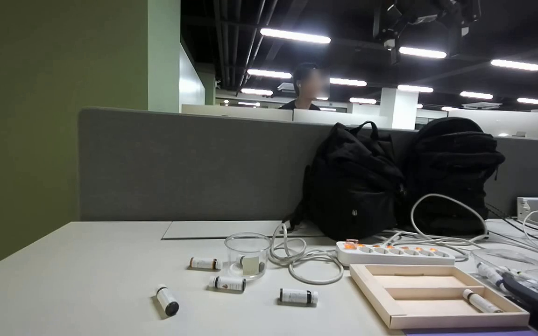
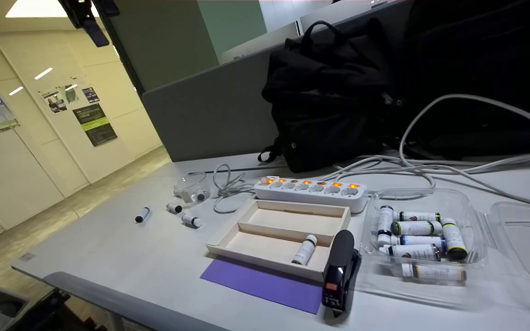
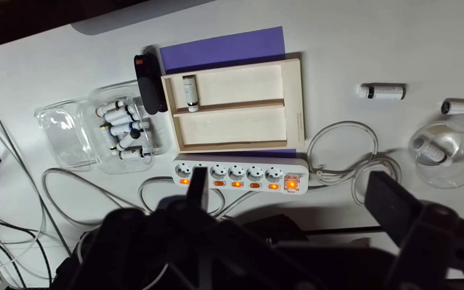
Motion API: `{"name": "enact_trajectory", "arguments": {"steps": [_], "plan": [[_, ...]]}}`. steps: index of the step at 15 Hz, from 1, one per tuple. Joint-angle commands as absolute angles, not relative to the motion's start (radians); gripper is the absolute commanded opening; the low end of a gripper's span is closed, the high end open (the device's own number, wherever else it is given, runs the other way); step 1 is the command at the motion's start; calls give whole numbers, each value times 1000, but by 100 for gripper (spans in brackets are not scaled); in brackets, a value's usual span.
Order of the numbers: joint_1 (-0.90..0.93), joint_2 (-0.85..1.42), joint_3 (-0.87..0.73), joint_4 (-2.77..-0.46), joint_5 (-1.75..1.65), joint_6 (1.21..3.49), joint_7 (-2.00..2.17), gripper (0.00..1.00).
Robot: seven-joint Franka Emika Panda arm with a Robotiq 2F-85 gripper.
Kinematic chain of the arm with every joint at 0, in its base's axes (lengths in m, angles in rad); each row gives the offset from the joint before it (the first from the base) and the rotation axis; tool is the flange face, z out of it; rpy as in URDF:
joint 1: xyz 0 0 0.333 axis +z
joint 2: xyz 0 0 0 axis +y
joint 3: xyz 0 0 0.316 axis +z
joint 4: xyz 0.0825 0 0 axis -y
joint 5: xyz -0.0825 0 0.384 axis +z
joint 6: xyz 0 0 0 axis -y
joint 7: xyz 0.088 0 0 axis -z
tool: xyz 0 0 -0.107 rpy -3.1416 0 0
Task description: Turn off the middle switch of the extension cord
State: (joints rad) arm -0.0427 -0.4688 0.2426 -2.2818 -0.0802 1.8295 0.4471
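The claw, the only one here, hangs well above the tabletop, its two fingers wide apart with nothing between them. The extension cord lies below it, nearer the tabletop's edge by the partition than its front edge; its long axis runs roughly along that back edge and along the line from fingertip to fingertip. In the wrist view its midpoint sits off the claw's centre, towards the finger that covers part of it, so I judge the descent needs a sideways shift. It bears six sockets and seven switches; the middle switch, fourth from either end, glows orange. Just beside it, towards the front edge, is one wooden frame with two compartments, one bottle in the front one, one purple sheet underneath and one black stapler-like tool just beside its end. Farther off come one clear tub holding at least seven bottles, one clear cup with one bottle, and four loose bottles towards the tabletop's free side edge. Two black backpacks stand by the partition, one person beyond it.
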Motion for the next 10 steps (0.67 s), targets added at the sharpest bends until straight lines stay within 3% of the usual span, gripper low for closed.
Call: {"name": "enact_trajectory", "arguments": {"steps": [1,7,10], "plan": [[-43,-356,176,-2266,-73,1945,424,100],[-92,-48,48,-2162,-135,2146,313,100],[-113,98,-20,-2048,-176,2095,310,100]]}}
